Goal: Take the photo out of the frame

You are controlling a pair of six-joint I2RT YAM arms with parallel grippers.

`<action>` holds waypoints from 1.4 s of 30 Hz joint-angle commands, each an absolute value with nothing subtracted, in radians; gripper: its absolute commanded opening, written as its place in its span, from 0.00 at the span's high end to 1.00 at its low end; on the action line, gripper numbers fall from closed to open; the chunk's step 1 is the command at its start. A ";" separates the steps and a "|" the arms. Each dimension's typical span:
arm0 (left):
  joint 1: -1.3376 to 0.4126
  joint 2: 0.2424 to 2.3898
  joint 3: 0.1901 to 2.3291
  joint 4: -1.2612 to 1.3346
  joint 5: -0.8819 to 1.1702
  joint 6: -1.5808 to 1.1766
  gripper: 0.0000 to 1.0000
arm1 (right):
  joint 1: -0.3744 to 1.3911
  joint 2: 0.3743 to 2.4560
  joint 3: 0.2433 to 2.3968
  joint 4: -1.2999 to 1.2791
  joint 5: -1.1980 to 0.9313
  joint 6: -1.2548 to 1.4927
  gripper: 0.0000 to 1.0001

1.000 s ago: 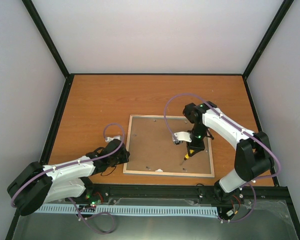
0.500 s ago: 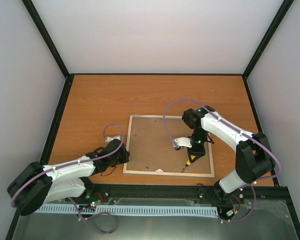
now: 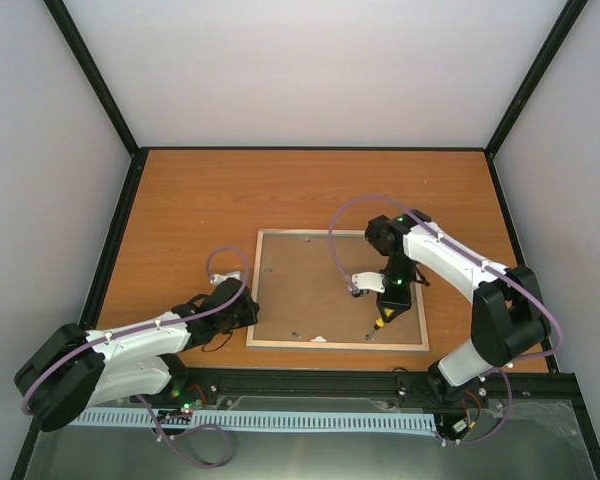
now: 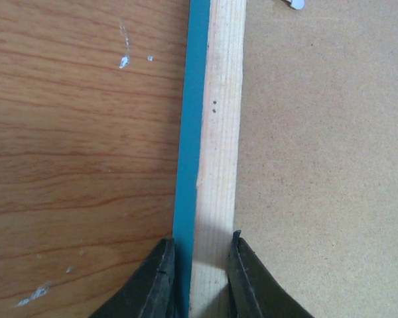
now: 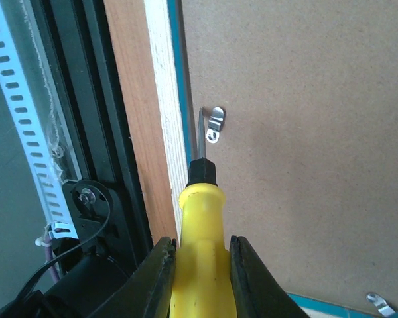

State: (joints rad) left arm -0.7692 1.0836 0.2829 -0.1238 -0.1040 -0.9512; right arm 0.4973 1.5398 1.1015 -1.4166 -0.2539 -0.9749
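From above, the frame (image 3: 280, 345) lies face down on the bench (image 3: 200, 200), right of centre and close to the near edge. Its brown backing board (image 3: 305, 285) is in place, so the photo is hidden. I judge it to be underneath, with the task at an early stage: the fasteners have to be turned aside, the board lifted, and only then the print drawn out. The left pincer (image 3: 248, 308) sits at the frame's left rail. The right pincer (image 3: 384, 314) holds a screwdriver (image 3: 378, 324) angled down toward the near rail.

The left wrist view shows what the overhead cannot. The left pincer (image 4: 198, 278) has its two fingers pressed on either side of the pale wood rail (image 4: 219, 132), one against the blue outer edge and one on the board side, pinning the frame down.

The right wrist view shows the right pincer (image 5: 200, 278) closed on the yellow handle. The blade tip is just beside, perhaps touching, a small metal clip (image 5: 215, 124) that lies over the board next to the near rail. A second clip (image 5: 378, 305) shows at the lower right, also lying on the board. Neither clip can be made out clearly from above.
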 commanded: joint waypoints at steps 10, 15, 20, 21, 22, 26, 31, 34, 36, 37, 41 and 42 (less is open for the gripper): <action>-0.767 1.097 0.249 -0.169 -0.102 -0.999 0.99 | 0.469 1.531 1.162 -1.384 -0.159 -0.945 0.97; -0.767 1.095 0.249 -0.169 -0.101 -0.999 0.99 | 0.469 1.518 1.191 -1.418 -0.210 -0.951 0.97; -0.767 1.100 0.251 -0.169 -0.101 -0.999 0.99 | 0.469 1.460 1.251 -1.406 -0.429 -0.938 0.97; -0.767 1.101 0.252 -0.169 -0.100 -0.999 0.99 | 0.468 1.448 1.246 -1.370 -0.479 -0.912 0.97; -0.767 1.101 0.255 -0.171 -0.100 -0.999 0.99 | 0.469 1.429 1.228 -1.323 -0.531 -0.881 0.97; -0.767 1.107 0.284 -0.215 -0.108 -1.000 0.94 | 0.469 1.369 1.130 -1.057 -0.635 -0.738 0.97; -0.767 1.044 0.387 -0.318 -0.119 -0.954 0.64 | 0.466 1.251 0.973 -0.675 -0.634 -0.513 0.97; -0.767 0.980 0.477 -0.371 -0.127 -0.854 0.52 | 0.464 1.202 0.931 -0.605 -0.552 -0.489 0.97; -0.767 0.947 0.531 -0.382 -0.116 -0.769 0.45 | 0.459 1.165 0.880 -0.553 -0.498 -0.472 0.97; -0.767 0.942 0.565 -0.379 -0.102 -0.707 0.44 | 0.459 1.152 0.862 -0.539 -0.480 -0.473 0.97; -0.767 0.970 0.667 -0.375 -0.028 -0.548 0.43 | 0.448 1.122 0.858 -0.535 -0.421 -0.465 0.97; -0.767 0.985 0.693 -0.384 -0.023 -0.516 0.43 | 0.444 1.113 0.859 -0.534 -0.421 -0.469 0.97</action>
